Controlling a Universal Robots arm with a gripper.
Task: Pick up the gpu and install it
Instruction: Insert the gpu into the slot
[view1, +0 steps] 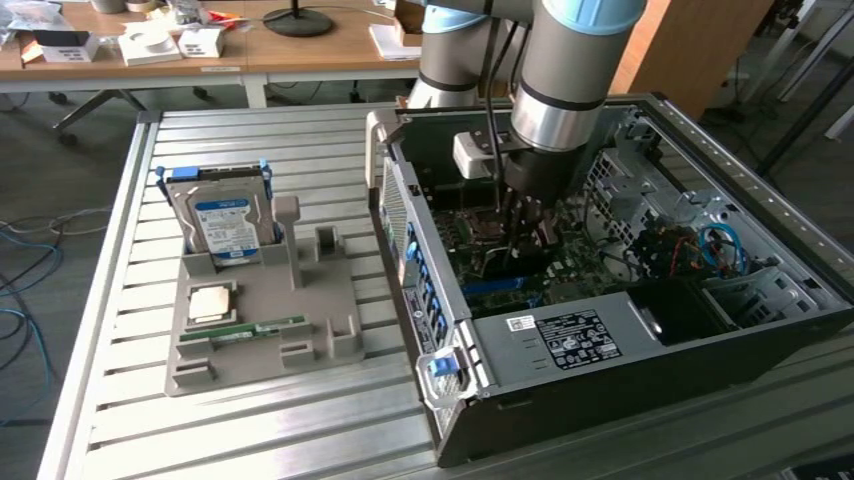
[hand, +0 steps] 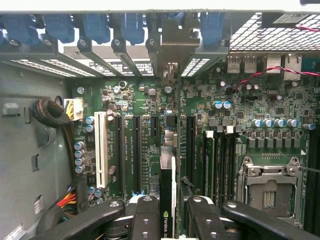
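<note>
In the wrist view the gpu (hand: 168, 165) is seen edge-on, a thin dark card with a green logo near my fingers. Its silvery end bracket (hand: 172, 40) reaches the rear slot openings of the case. My gripper (hand: 170, 222) is shut on the card, with one black finger (hand: 146, 217) on each side. The card stands upright over the green motherboard (hand: 240, 100), between two long black slots. Whether it sits in a slot I cannot tell. In the exterior view my gripper (view1: 523, 235) reaches down inside the open computer case (view1: 561, 340), and the arm hides most of the card.
A grey tray (view1: 314, 345) on the slatted table at the exterior view's left holds a blue-labelled hard drive (view1: 224, 225), a small green memory stick (view1: 247, 330) and a square chip (view1: 211, 303). Blue slot clips (hand: 95, 27), an empty CPU socket (hand: 270, 187) and cables (hand: 47, 112) surround the card.
</note>
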